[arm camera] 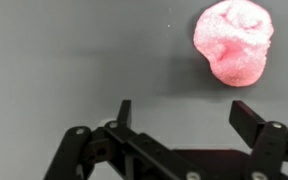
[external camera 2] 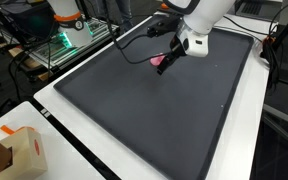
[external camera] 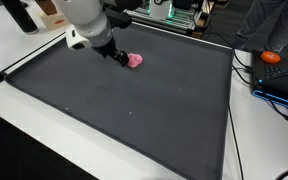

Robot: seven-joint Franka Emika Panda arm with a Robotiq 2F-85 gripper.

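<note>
Black fingers spread wide, holding nothing, next to a pink lump.
Up close, the wrist view shows the lump is soft, bumpy and sparkly, lying just past one fingertip and not touching it. Both exterior views show it lying on a dark, flat mat spread over a white tabletop. Both exterior views show a light tan box at the tabletop's corner.

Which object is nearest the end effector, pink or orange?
The pink lump, on the mat by the end effector; the orange one lies off the mat.
</note>
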